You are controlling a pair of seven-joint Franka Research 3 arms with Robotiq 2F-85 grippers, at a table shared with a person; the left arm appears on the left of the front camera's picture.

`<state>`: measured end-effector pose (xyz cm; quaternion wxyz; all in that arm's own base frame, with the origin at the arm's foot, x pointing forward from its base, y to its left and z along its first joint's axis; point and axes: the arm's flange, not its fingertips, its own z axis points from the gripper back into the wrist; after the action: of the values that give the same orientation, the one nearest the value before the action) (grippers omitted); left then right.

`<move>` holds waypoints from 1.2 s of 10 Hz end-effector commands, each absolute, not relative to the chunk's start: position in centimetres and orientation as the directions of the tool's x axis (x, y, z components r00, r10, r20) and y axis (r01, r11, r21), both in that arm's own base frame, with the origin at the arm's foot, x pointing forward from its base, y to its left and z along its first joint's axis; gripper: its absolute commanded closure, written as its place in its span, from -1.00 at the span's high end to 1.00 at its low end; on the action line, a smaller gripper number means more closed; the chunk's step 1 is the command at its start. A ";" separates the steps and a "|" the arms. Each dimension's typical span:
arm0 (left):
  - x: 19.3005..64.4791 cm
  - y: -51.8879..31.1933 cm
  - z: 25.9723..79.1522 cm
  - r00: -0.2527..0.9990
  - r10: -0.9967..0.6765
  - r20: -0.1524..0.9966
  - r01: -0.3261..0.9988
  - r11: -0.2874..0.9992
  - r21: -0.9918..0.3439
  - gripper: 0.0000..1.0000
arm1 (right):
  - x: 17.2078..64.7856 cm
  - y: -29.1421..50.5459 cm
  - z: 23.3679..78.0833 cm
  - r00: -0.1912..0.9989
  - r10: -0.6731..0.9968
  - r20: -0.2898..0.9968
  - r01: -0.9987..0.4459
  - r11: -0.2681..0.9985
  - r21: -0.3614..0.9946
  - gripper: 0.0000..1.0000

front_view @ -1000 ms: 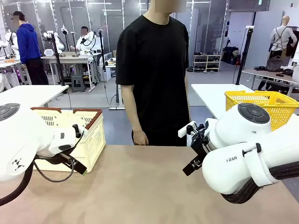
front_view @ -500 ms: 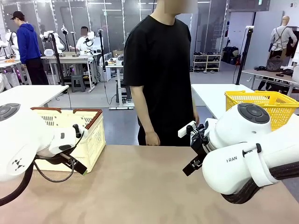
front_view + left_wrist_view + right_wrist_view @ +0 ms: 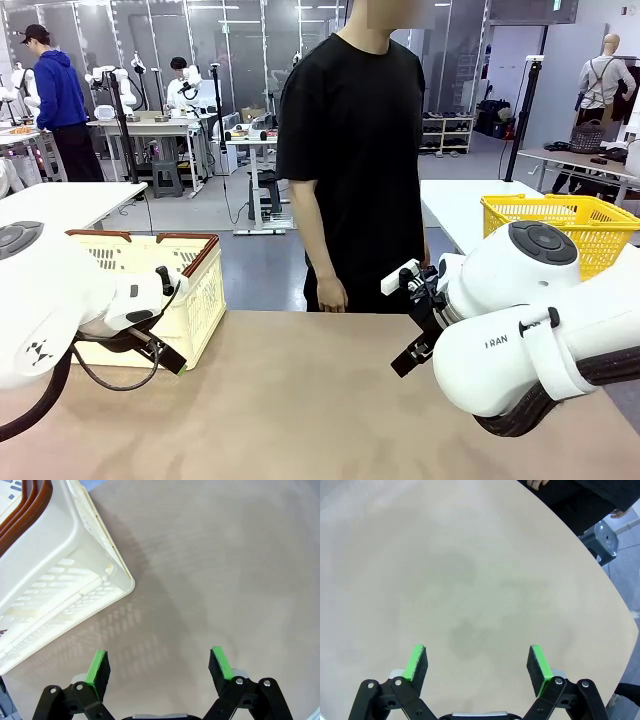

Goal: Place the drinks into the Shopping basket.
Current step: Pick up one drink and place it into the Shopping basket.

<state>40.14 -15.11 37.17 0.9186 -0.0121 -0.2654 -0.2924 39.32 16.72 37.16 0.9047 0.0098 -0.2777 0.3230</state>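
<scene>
The Shopping basket [image 3: 195,285], cream-white with a dark brown rim, stands on the tan table at the left. In the left wrist view its slotted wall [image 3: 55,585] lies at the upper left, a little beyond my left gripper [image 3: 159,666]. That gripper is open over bare table with nothing between its green pads. My right gripper [image 3: 479,666] is also open, above bare tabletop near the table's rounded far edge. The drinks are out of view.
A person in a black shirt stands at the far edge of the table, one hand [image 3: 333,295] hanging by the edge. A bright yellow mesh basket [image 3: 560,220] sits on another table at the back right. The tan table [image 3: 300,400] lies open between the arms.
The person has stepped to the right along the far edge of the table. Both arms and the basket have stayed still.
</scene>
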 end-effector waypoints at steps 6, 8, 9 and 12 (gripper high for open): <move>40.2 -15.1 37.2 0.688 -0.531 0.495 0.543 0.829 0.133 1.00 | 39.3 16.7 37.2 0.639 0.576 0.510 -0.588 0.793 -0.159 1.00; 39.6 -16.8 38.1 0.721 -0.476 0.503 0.483 0.866 0.128 1.00 | 38.6 18.1 38.2 0.646 0.551 0.528 -0.561 0.812 -0.160 1.00; 39.0 -18.4 39.4 0.780 -0.389 0.489 0.394 0.914 0.099 1.00 | 37.9 19.3 39.8 0.689 0.490 0.534 -0.478 0.861 -0.174 1.00; 37.7 -23.3 43.2 0.819 -0.222 0.529 0.247 0.969 0.024 1.00 | 35.4 23.1 45.5 0.696 0.388 0.604 -0.435 0.897 -0.076 1.00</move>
<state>38.05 -20.68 41.83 0.9480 -0.0275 -0.2732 -0.1610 36.24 21.19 43.90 0.9153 0.0218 -0.3133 0.2522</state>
